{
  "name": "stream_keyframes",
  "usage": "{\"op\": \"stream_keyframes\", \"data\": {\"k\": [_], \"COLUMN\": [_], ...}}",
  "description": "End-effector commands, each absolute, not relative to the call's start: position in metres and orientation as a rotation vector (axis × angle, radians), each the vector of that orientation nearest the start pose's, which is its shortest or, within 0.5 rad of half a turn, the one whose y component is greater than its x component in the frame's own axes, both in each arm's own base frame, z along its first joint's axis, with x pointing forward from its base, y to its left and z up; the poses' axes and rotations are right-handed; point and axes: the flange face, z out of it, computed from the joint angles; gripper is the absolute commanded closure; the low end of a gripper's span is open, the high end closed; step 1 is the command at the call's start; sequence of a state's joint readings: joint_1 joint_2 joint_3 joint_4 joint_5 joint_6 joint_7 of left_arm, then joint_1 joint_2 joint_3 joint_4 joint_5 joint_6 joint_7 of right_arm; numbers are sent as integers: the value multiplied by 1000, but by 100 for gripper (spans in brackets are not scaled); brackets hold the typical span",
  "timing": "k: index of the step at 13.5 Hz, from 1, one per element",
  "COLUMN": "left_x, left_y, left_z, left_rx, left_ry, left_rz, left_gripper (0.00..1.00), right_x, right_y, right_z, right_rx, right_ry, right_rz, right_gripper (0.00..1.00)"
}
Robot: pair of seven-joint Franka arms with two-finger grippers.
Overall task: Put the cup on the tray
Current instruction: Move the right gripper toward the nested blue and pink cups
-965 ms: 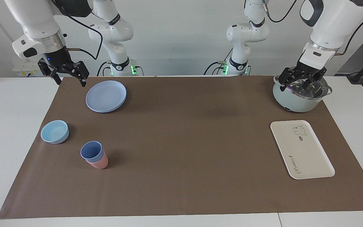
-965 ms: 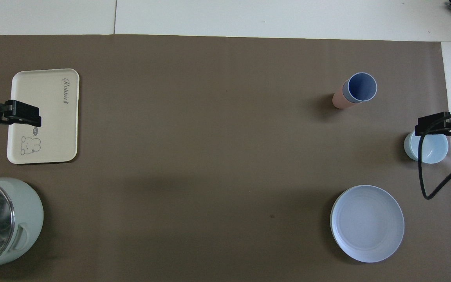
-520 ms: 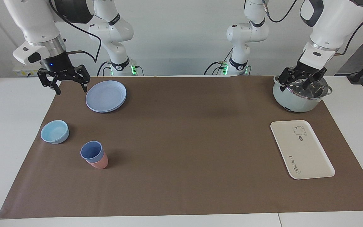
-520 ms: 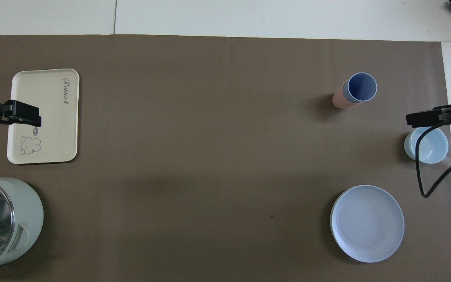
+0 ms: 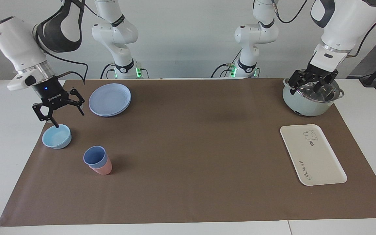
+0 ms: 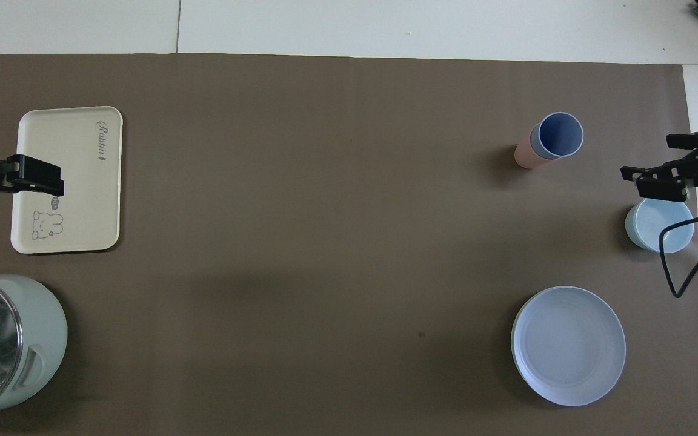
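The periwinkle-blue cup (image 5: 94, 155) (image 6: 560, 133) stands upright, nested inside a pink cup (image 5: 103, 169) (image 6: 526, 155), toward the right arm's end of the table. The cream tray (image 5: 312, 156) (image 6: 85, 194) with its bear drawing lies flat at the left arm's end, with nothing on it. My right gripper (image 5: 70, 119) (image 6: 651, 160) is open and holds nothing. It hangs high above the table near the light-blue bowl (image 5: 56, 137) (image 6: 659, 227), beside the cups and apart from them. My left gripper (image 5: 310, 87) waits open above the tray.
A round blue-lavender plate (image 5: 110, 99) (image 6: 568, 345) lies nearer to the robots than the bowl. The mint-green pot (image 6: 3, 345) with a glass lid stands nearer to the robots than the tray. A brown mat (image 5: 194, 147) covers the table.
My right gripper has come down and away from the robots. The left arm and all the objects have stayed put.
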State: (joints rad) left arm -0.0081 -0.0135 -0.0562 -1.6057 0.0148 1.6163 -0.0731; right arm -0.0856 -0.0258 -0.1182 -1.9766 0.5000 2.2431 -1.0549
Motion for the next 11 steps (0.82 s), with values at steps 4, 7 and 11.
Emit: {"op": "stream_keyframes", "data": {"k": [4,7,11], "left_x": [547,547,547], "left_y": [-32,-32,-32], "left_z": [620,620,620], "left_rx": [-3121,-3121,-3121], "left_ry": [-18,-18,-18], "left_rz": [-31,-31,-31], "left_gripper": [0,0,0], "right_x": [597,606,617], "right_y": [-132,-125,-129], "right_z": [409,371,304], "right_rx": [-2504,-2425,-2301], "right_ry": [-844,-770,-820], "right_rz": [-945,-1015,-1187], "right_gripper": [0,0,0]}}
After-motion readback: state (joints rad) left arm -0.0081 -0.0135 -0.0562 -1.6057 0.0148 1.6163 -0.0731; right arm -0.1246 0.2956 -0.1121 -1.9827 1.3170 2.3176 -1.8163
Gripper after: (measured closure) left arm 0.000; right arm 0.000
